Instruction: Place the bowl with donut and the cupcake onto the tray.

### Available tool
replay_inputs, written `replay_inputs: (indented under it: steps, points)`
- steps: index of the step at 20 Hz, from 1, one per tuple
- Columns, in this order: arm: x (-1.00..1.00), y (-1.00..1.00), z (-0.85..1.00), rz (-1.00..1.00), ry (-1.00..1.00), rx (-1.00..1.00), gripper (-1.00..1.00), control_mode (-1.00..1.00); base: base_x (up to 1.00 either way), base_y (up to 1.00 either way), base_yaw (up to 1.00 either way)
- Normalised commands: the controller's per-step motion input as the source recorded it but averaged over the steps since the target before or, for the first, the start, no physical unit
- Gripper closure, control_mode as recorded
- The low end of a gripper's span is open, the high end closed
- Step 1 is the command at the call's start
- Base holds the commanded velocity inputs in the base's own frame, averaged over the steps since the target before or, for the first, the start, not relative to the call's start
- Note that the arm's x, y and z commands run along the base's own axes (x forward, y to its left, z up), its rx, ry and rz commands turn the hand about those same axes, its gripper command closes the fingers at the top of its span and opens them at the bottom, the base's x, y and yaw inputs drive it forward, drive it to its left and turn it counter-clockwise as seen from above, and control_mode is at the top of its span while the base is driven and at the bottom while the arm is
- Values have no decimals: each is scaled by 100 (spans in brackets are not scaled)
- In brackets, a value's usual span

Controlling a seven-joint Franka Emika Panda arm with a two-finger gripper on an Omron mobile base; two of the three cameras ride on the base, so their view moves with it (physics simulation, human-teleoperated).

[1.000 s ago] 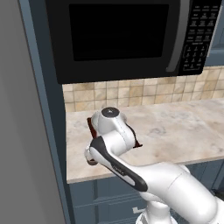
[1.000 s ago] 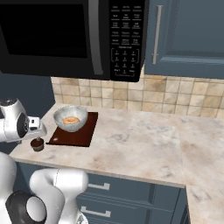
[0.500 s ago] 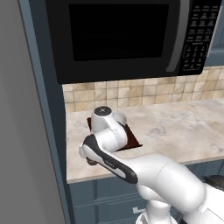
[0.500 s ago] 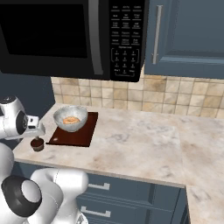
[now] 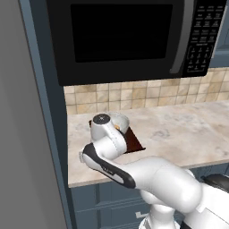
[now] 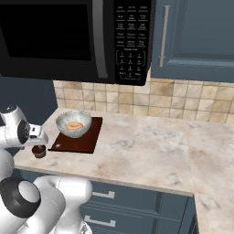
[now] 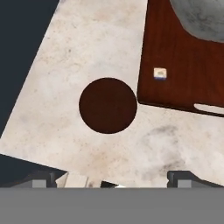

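Cupcake (image 7: 108, 105) now beneath lowered hand (image 7: 116, 178)

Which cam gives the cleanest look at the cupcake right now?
Hand view: the cupcake sits near centre, seen from straight above, unobstructed, on the counter just off the tray edge. Right base view shows it small at the counter's front left corner, beside the arm. In the left base view I can't make it out.

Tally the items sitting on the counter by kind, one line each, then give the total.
Bowl: 1, on the tray
Donut: 1, inside the bowl
Cupcake: 1, on the counter beside the tray
Tray: 1
Total: 4
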Motion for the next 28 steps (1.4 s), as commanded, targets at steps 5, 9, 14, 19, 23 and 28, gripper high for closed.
replay_inputs:
  steps: [5,9,14,19,23,28]
  points:
    - [21,0,-13,-10,0,0,-100,-100,0,0,0]
    - [19,1,-3,-7,0,0,-100,-100,0,0,0]
    - [11,6,-2,-8,0,0,-100,-100,0,0,0]
    - [4,8,-8,-8,0,0,-100,-100,0,0,0]
    - [6,8,-15,-8,2,1,-100,-100,0,0,0]
    - [9,5,-18,-8,2,1,-100,-100,0,0,0]
